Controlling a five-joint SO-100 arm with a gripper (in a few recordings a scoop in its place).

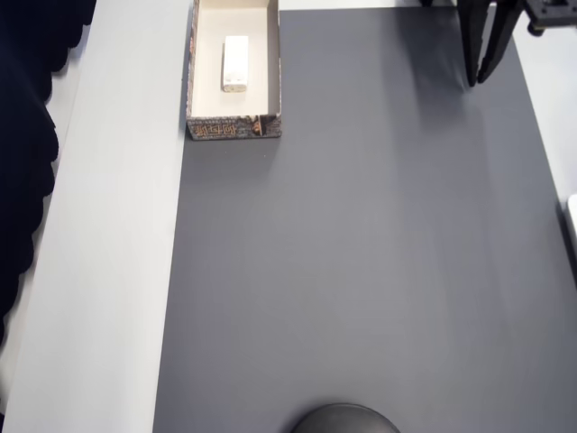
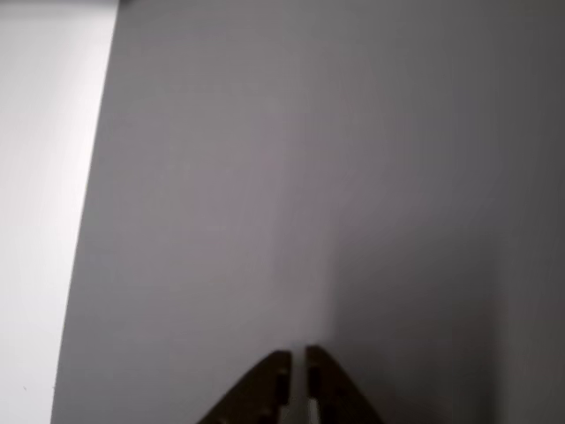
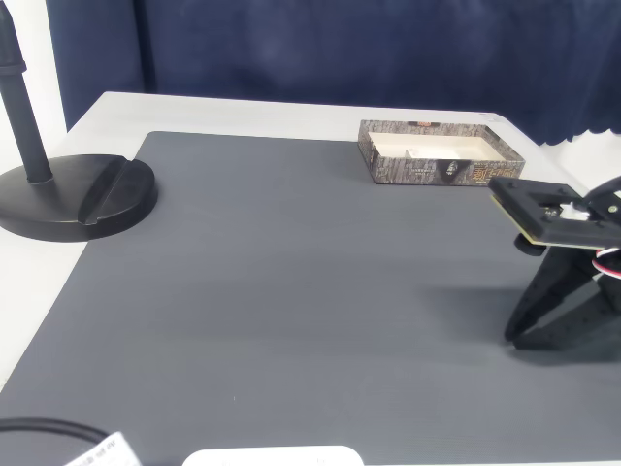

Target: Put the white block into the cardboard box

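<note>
The white block (image 1: 235, 63) lies inside the cardboard box (image 1: 233, 128) — the tool (image 1: 480, 79), tips together and empty, could only bump it.

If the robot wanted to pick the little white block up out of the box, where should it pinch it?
Probably across its two long sides, near the middle, coming straight down from above. The white block lies flat inside the cardboard box, lengthwise with it, and the walls seem to block a sideways reach.
</note>
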